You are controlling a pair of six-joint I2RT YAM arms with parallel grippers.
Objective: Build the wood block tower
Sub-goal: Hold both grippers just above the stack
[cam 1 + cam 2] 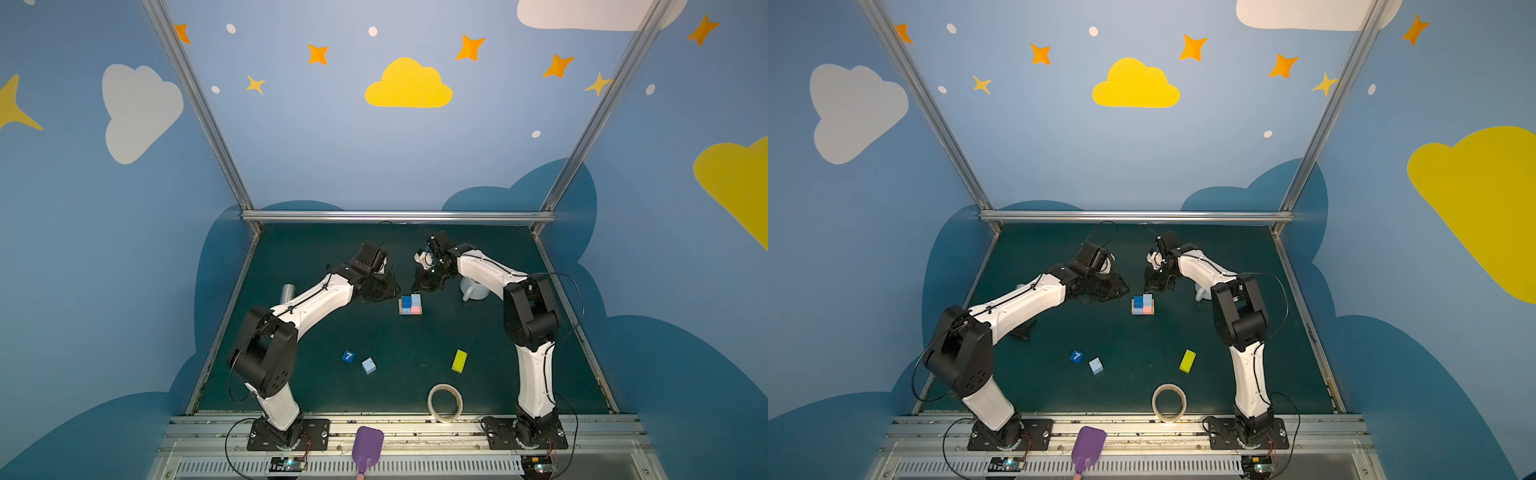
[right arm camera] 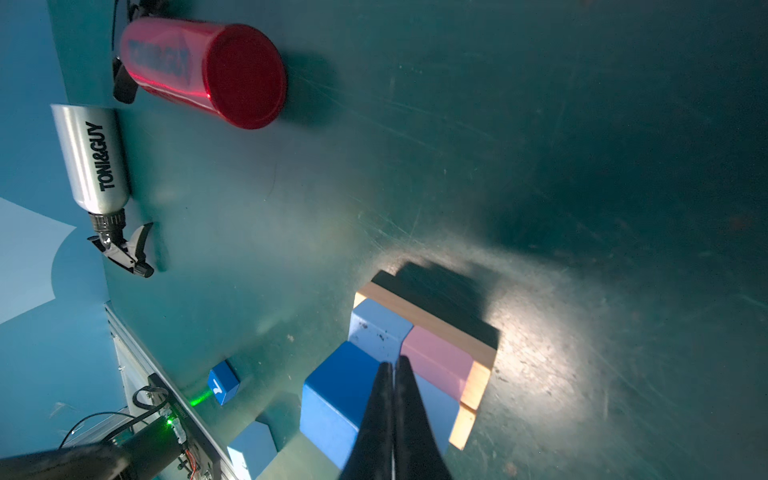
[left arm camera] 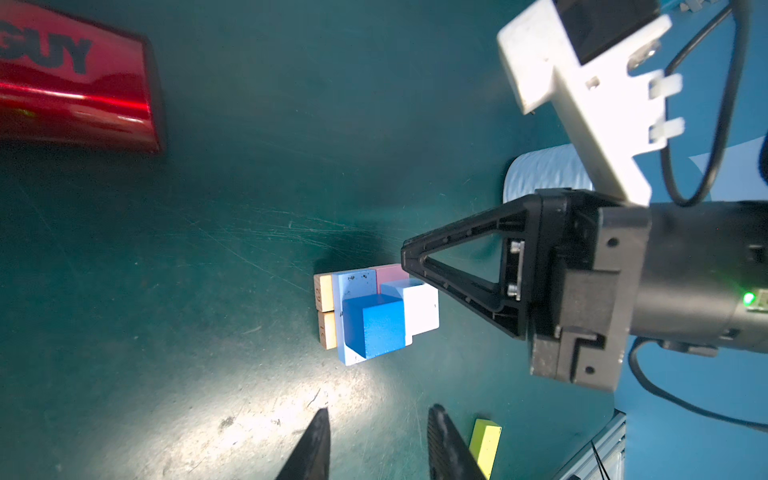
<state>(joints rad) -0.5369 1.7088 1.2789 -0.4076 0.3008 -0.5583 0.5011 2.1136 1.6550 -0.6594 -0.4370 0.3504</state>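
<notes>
Green bench carries everything, and 2 arms reach over its far half toward the middle. The left tool hangs just beside the tower, its 2 fingers apart with nothing between them. The right tool hovers directly over the tower, its fingers pressed together and empty. In the left wrist view its tip sits close to the top cubes, but whether it touches them cannot be told.

The tower stands near the middle of the bench, between the 2 tools. It has 3 layers. At the bottom are 2 tan slabs. A light-blue slab and a pink slab lie side by side across them. On top, a dark-blue cube touches a pale cube.

Nearer the front edge, well apart from the tower, lie 3 loose blocks. A yellow-green block is on the right, a light-blue cube on the left, and a cube marked 7 just beside that.

The build looks partway done, and with both tools empty the step in hand reads as the gap between placing and fetching. The next move probably calls for the nearer arm to draw back toward the front, spread its tool over a loose block and close squarely on it. The flat yellow-green block may suit the next layer, laid level across both cubes without nudging them.
</notes>
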